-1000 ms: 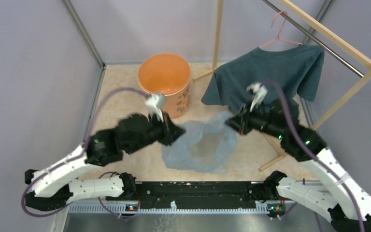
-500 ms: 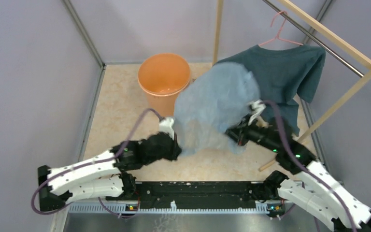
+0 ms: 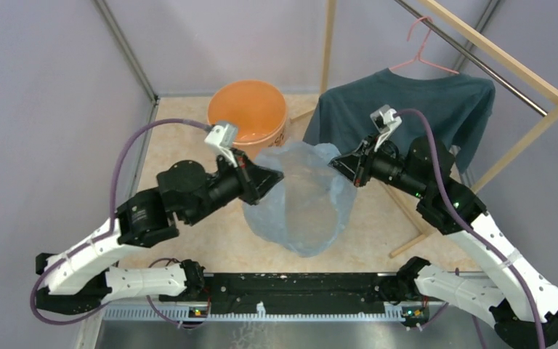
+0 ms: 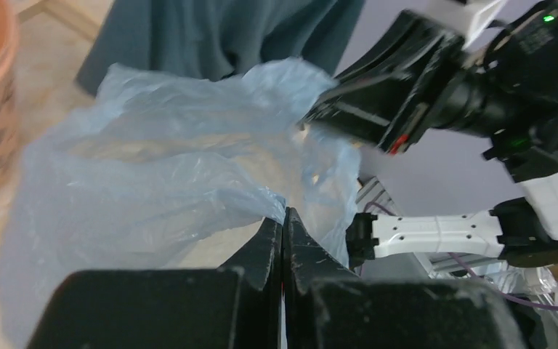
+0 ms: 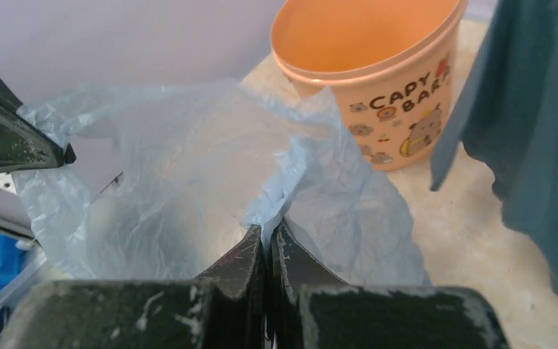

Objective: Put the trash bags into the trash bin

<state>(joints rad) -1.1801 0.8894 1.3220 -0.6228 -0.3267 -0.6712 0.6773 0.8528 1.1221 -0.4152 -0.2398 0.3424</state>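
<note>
trash bag [image 3: 301,200] is hanging spread just in front of the trash bin [image 3: 251,109], with left hand [image 3: 275,177] and right hand [image 3: 336,166] each pinching an edge. i'm thinking lifting both together, clearing the rim before lowering.

Dark teal T-shirt [image 3: 421,102] hangs by pink hanger [image 3: 423,52] on wooden rack [image 3: 510,62].

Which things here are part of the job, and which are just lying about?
Part of the job: pale blue trash bag; orange bucket; left gripper and right gripper, both shut on the bag.
Just lying about: teal T-shirt; pink hanger; wooden rack.
</note>
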